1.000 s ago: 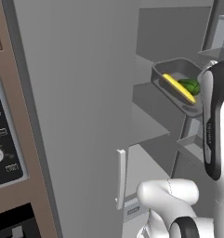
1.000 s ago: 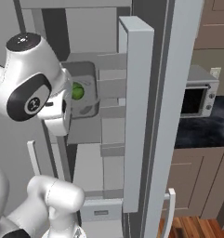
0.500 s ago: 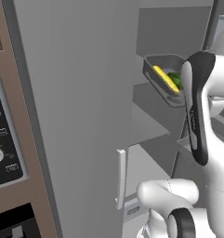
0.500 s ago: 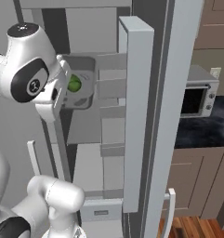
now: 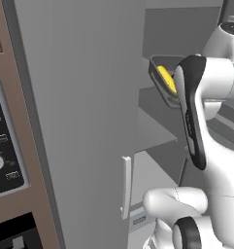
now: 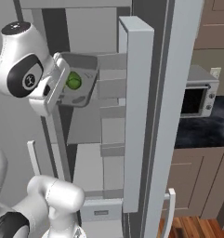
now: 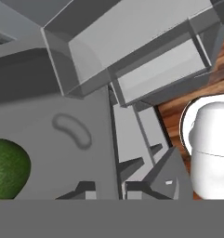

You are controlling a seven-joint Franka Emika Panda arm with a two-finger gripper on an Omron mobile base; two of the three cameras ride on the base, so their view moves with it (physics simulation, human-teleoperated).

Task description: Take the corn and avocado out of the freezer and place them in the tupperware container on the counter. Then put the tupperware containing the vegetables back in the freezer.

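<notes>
The grey tupperware container hangs in front of the freezer shelves, tilted toward the right base camera. My gripper is shut on its left rim. Inside it, the dark green avocado lies near the gripper. In the left base view the yellow corn shows in the tupperware container, half hidden by my forearm. The hand view has my gripper closed over the container's wall, with the avocado at the lower left.
The freezer's open door stands right of the container, its other grey door to the left. Grey shelves lie below the container. A microwave sits on the black counter. An oven panel is far left.
The container has moved up slightly and further in toward the freezer shelves with the gripper shut on it. My forearm has swung further across in front of it.
</notes>
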